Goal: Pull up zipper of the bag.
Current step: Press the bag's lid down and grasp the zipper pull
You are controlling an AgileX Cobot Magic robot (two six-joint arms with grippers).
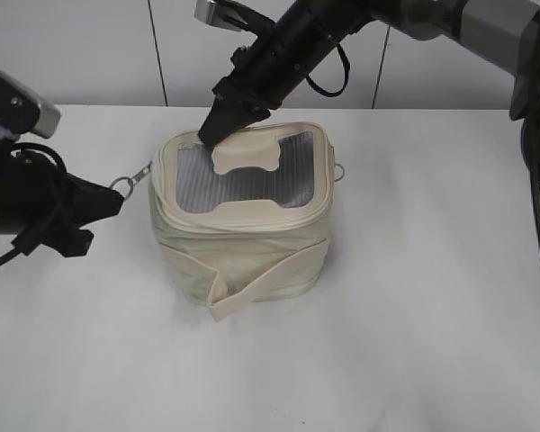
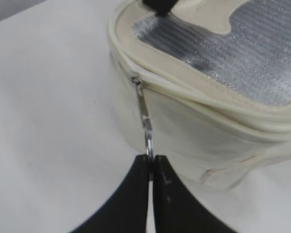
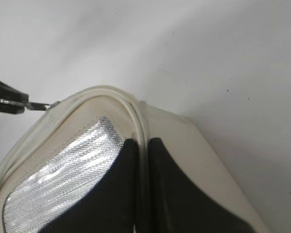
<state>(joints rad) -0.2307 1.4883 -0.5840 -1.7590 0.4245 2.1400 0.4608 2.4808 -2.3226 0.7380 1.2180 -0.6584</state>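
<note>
While right gripper (image 1: 218, 126) pinches bag (image 1: 243, 236) rim, upper centre, as anchor; left gripper (image 2: 151, 162) pinches zipper (image 2: 144, 109) ring taut, centre left.

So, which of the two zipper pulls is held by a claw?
The pull at the bag's left corner, pinched by the left claw. The other pull, at the right side, hangs free.

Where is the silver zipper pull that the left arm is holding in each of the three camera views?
Exterior view: the zipper pull sits left of centre, stretched between the bag and the left gripper.
Left wrist view: centre, running down from the rim seam into the closed jaws.
Right wrist view: far left edge, a thin silver strip off the bag's corner.
Shared landmark: the grey mesh panel on top of the bag.
</note>
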